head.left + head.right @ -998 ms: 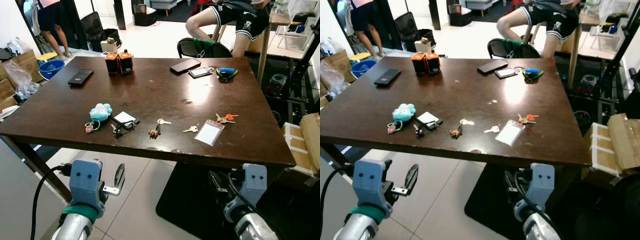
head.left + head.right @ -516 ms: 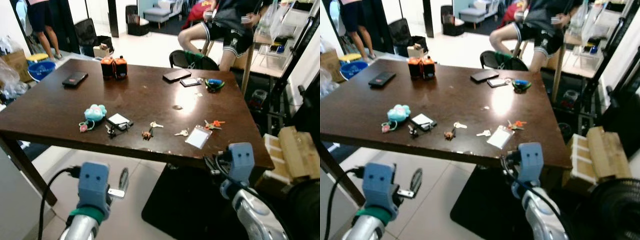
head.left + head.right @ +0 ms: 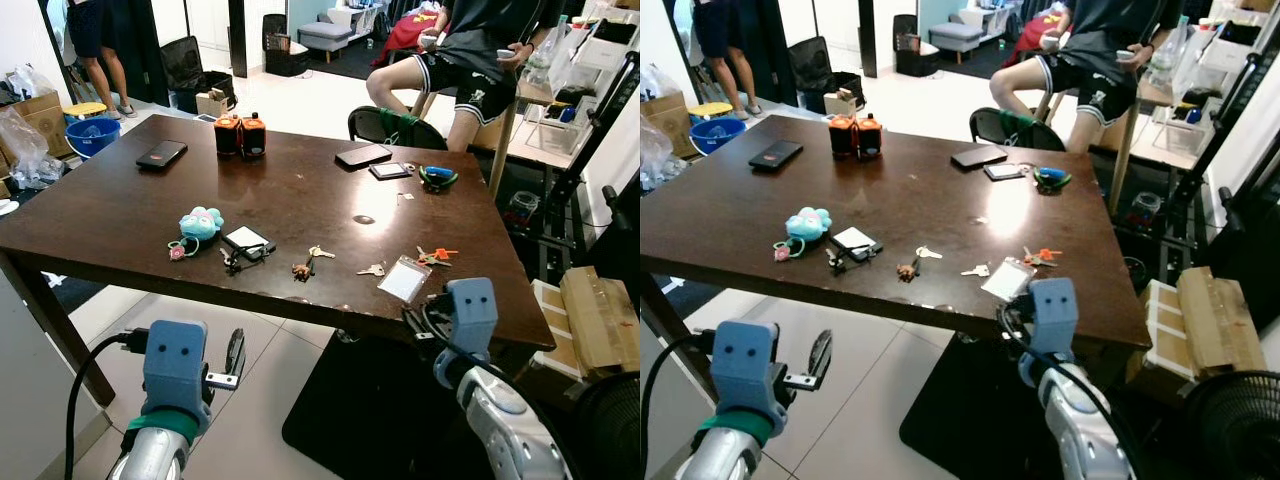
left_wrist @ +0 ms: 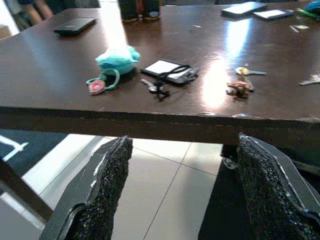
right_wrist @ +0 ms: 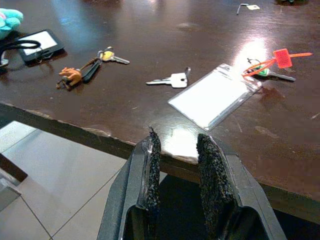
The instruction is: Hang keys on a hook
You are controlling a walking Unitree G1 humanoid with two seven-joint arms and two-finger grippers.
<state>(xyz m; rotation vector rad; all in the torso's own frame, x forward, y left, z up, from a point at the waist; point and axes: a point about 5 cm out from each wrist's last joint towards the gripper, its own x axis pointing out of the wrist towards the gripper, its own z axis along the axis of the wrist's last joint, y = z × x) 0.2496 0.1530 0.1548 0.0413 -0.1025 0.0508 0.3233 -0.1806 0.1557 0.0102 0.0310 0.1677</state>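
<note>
Several sets of keys lie near the front edge of a dark wooden table (image 3: 120, 215). Closest to the right gripper (image 5: 176, 145) is a clear badge holder, just beside a single silver key. Beyond the holder is a key bunch with orange and green tags (image 5: 270, 64). Toward the robot's left lies a key on a small brown animal charm (image 5: 85, 70), then a black-framed card on a lanyard (image 4: 167, 70) with dark keys (image 4: 155, 88) beside it, and a turquoise plush keychain (image 4: 116, 59) with a pink ring.

The right gripper is raised to the table's front edge, level with the tabletop and pointing at the badge holder; its two black fingers are narrowly parted and hold nothing. The left gripper (image 4: 182, 175) is held above tabletop height in front of the table edge with its fingers spread wide, empty. No key has been picked up, so the task looks barely started.

Farther back on the table are a black phone (image 3: 161, 154), two orange and black containers (image 3: 239, 134), a dark wallet (image 3: 363, 155) and a green and blue item (image 3: 438, 177). A person sits on a chair (image 3: 395, 122) behind the table and another stands at far left.

No hook can be made out. Likely risks: flat keys skidding across the glossy top under the fingers, the badge holder being pinched instead, or the gripper knocking the table edge.
</note>
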